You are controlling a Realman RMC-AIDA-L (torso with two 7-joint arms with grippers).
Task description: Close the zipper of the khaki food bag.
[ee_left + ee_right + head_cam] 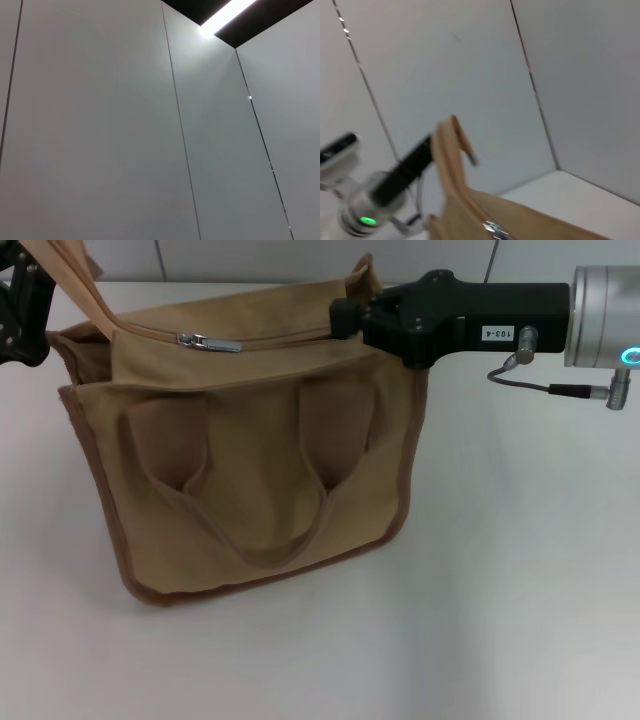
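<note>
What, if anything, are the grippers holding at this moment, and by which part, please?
It cannot be told for certain. The left gripper is at the khaki food bag's strap; the right gripper meets its top right corner.

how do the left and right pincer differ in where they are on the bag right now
The left pincer sits at the khaki food bag's left top corner, mostly cut off by the frame; the right pincer reaches in horizontally to the bag's right top edge, arm partly visible. Right is nearer the zipper pull. Both are black and at bag-top height.
</note>
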